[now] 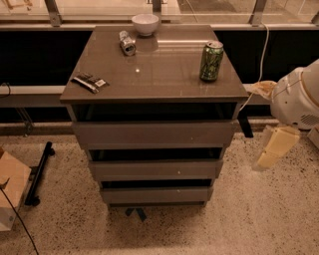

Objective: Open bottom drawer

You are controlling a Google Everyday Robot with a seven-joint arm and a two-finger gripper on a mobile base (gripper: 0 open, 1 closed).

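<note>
Right of the desk (164,69), the gripper (276,148) hangs well apart from the bottom drawer (155,195), not yet placed to pull; it is fully open.

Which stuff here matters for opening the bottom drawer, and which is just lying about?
For the job: bottom drawer; gripper, right of the cabinet, apart from it.
Lying about: white bowl, green can, small tipped can, dark packet, all on the cabinet top.

Office-like lab: terrazzo floor (259,214), glass wall (99,7), claw (275,148) beside cabinet (159,74).
</note>
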